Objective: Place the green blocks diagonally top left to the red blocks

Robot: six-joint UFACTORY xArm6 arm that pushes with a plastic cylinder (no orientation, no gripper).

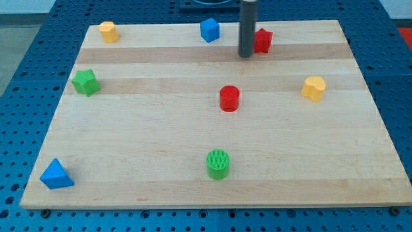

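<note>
A green star block [85, 82] lies at the board's left. A green cylinder [218, 164] stands low in the middle. A red cylinder [229, 98] stands at the centre, above the green cylinder. A red star block [262, 40] lies near the top edge, right of centre. My tip [246, 56] rests on the board just left of and slightly below the red star, close to it or touching it. The rod hides the red star's left side.
A blue cube [209, 29] sits at the top, left of the rod. A yellow block [108, 31] is at the top left, another yellow block [313, 88] at the right. A blue triangular block [56, 174] sits at the bottom left corner of the wooden board [148, 129].
</note>
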